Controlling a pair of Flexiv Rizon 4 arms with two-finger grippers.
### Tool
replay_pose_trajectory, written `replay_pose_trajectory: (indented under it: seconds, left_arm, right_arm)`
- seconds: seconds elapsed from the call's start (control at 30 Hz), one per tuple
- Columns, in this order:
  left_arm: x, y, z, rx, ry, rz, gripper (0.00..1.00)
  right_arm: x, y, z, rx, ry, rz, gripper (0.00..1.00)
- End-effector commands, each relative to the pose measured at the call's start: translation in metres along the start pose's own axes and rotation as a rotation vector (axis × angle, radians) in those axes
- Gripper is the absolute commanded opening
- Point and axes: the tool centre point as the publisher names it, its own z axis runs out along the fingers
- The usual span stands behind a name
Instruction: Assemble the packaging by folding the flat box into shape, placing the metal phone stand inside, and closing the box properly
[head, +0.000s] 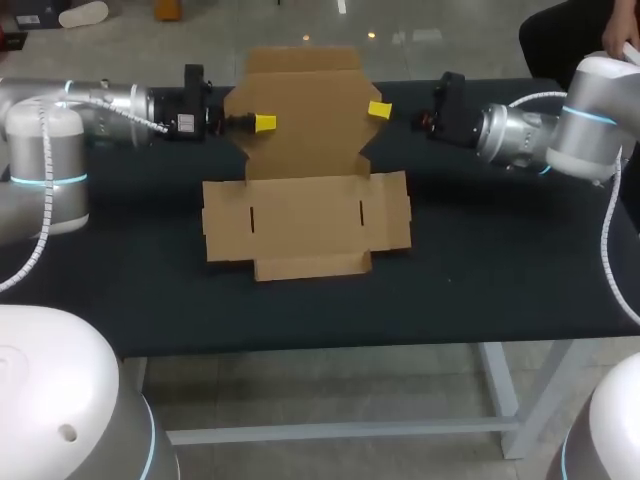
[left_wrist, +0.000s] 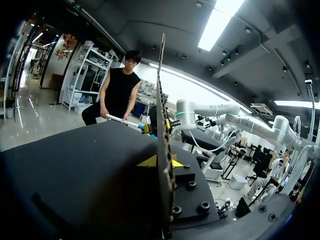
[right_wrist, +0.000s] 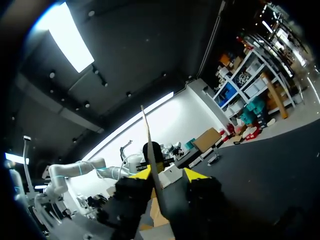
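Lying unfolded on the dark table (head: 480, 260), the cardboard box (head: 305, 215) has its raised panel (head: 300, 110) upright at the far side in the head view. The left gripper (head: 265, 122) is at one side edge, the right gripper (head: 378, 109) at the other. The left wrist view, edge-on, shows both yellow tips pressing the panel (left_wrist: 161, 100), clamped. Only the right wrist view shows a gap: one tip touches the panel (right_wrist: 146, 130), the other stands clear, released.
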Motion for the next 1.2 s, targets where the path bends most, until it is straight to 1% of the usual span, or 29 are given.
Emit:
replay_pose_trajectory:
  seconds: [0.03, 0.2, 0.23, 0.27, 0.33, 0.37, 0.4, 0.43, 0.47, 0.5, 0.7, 0.87, 1.07, 1.13, 1.2]
  left_arm:
    - [-0.004, -0.001, -0.006, 0.004, 0.008, -0.002, 0.00]
    - [-0.008, -0.004, -0.010, 0.018, 0.003, -0.004, 0.00]
    - [-0.009, -0.004, -0.010, 0.020, 0.002, -0.005, 0.00]
    - [-0.010, -0.005, -0.011, 0.021, 0.002, -0.006, 0.00]
    - [-0.012, -0.007, -0.010, 0.025, -0.001, -0.008, 0.00]
    - [-0.013, -0.008, -0.010, 0.028, -0.001, -0.009, 0.00]
    - [-0.014, -0.009, -0.010, 0.030, 0.000, -0.010, 0.00]
    - [-0.016, -0.010, -0.008, 0.031, 0.000, -0.010, 0.00]
    - [-0.017, -0.011, -0.007, 0.032, 0.000, -0.011, 0.00]
    - [-0.018, -0.012, -0.006, 0.033, 0.001, -0.011, 0.00]
    - [-0.024, -0.018, -0.002, 0.045, 0.007, -0.008, 0.00]
    - [-0.028, -0.023, 0.004, 0.060, 0.016, -0.004, 0.00]
    - [-0.030, -0.031, 0.011, 0.082, 0.014, 0.003, 0.00]
    - [-0.030, -0.035, 0.012, 0.087, 0.013, -0.002, 0.00]
    - [-0.030, -0.035, 0.012, 0.087, 0.013, -0.002, 0.00]
  right_arm:
    - [0.006, 0.003, -0.010, -0.003, -0.027, -0.008, 1.00]
    - [0.015, 0.004, -0.025, 0.009, -0.094, -0.034, 0.95]
    - [0.017, 0.004, -0.029, 0.012, -0.106, -0.039, 0.90]
    - [0.020, 0.003, -0.034, 0.015, -0.122, -0.046, 0.83]
    - [0.025, 0.003, -0.043, 0.015, -0.149, -0.056, 0.63]
    - [0.027, 0.003, -0.048, 0.015, -0.155, -0.060, 0.47]
    - [0.031, 0.003, -0.053, 0.014, -0.167, -0.068, 0.40]
    - [0.034, 0.001, -0.057, 0.014, -0.179, -0.076, 0.29]
    - [0.038, 0.000, -0.061, 0.016, -0.190, -0.086, 0.17]
    - [0.041, 0.000, -0.066, 0.021, -0.203, -0.096, 0.00]
    - [0.057, -0.009, -0.091, 0.044, -0.270, -0.139, 0.00]
    - [0.068, -0.018, -0.105, 0.064, -0.310, -0.169, 0.00]
    - [0.076, -0.032, -0.120, 0.062, -0.370, -0.184, 0.00]
    - [0.078, -0.037, -0.123, 0.043, -0.429, -0.170, 0.00]
    - [0.078, -0.037, -0.123, 0.043, -0.429, -0.170, 0.00]
